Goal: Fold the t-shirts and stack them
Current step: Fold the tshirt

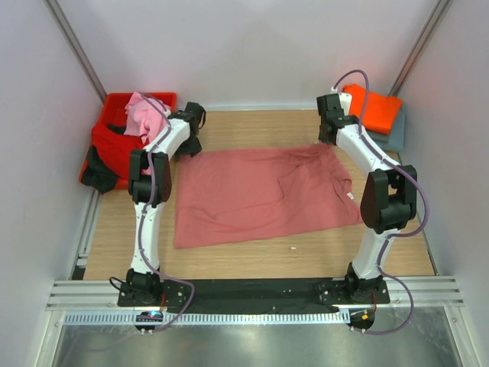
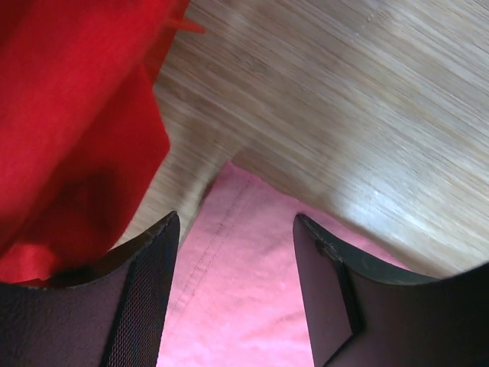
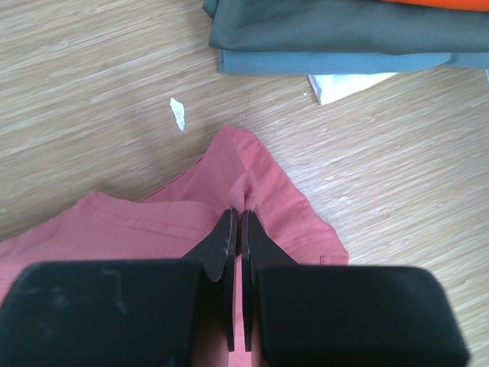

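Observation:
A dusty salmon-pink t-shirt [image 1: 260, 195] lies spread flat on the wooden table. My left gripper [image 2: 235, 222] is open over its far left corner. The stitched hem [image 2: 221, 252] lies between the two fingers, which stand apart from the cloth. In the top view that gripper [image 1: 191, 141] sits by the red crate. My right gripper [image 3: 241, 218] is shut on a small pinched ridge of the same shirt at its far right corner [image 1: 330, 134]. A folded orange t-shirt [image 1: 374, 107] rests on a folded grey-blue one [image 1: 396, 134] at the back right.
A red plastic crate [image 1: 114, 103] at the back left holds a light pink t-shirt [image 1: 145, 115], a red one [image 1: 111, 145] and a dark one [image 1: 99, 176]. Red cloth [image 2: 69, 115] hangs close to my left finger. A white scrap [image 3: 177, 113] lies on the wood.

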